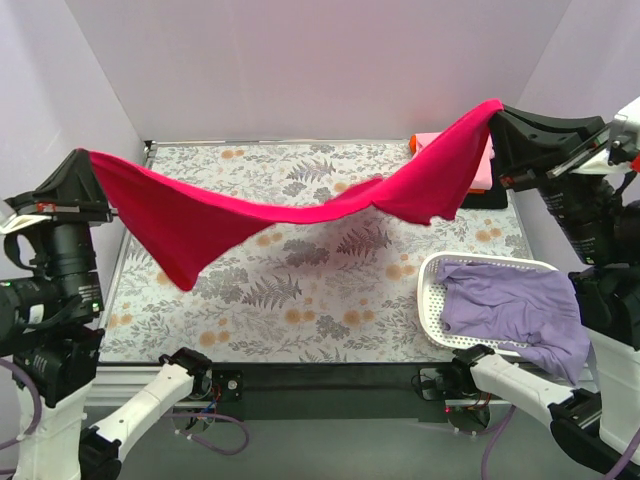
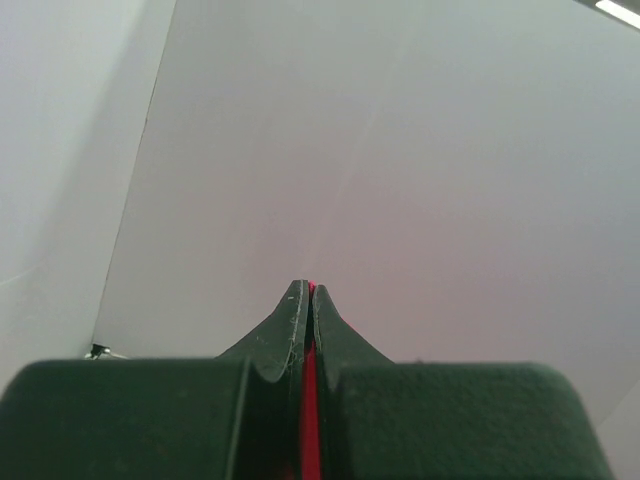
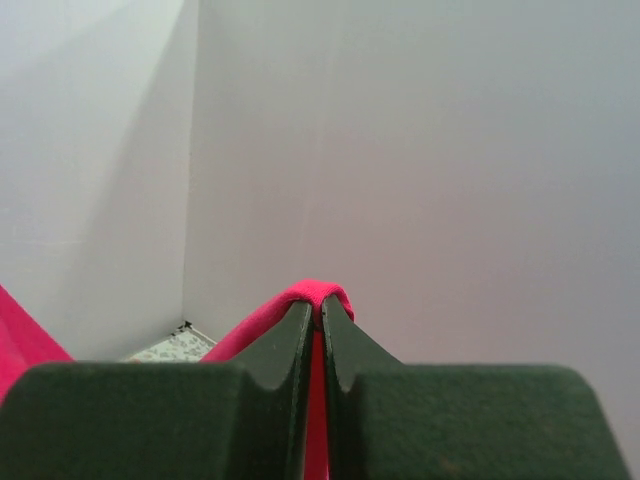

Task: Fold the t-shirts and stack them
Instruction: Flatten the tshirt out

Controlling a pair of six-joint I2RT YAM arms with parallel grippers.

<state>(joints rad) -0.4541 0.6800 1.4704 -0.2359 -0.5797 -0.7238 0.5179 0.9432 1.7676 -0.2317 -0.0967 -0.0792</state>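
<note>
Red tee (image 1: 190, 215) hangs stretched above the worktop (image 1: 300, 310), sagging mid-span. The left end effector (image 1: 88, 154) is clenched on one end over the left edge, and the right end effector (image 1: 497, 108) on the other near the far right corner. Spread wide like this, it can likely be lowered flat for folding. Lavender tee (image 1: 510, 312) lies in the basket (image 1: 432, 290), near right corner.
</note>
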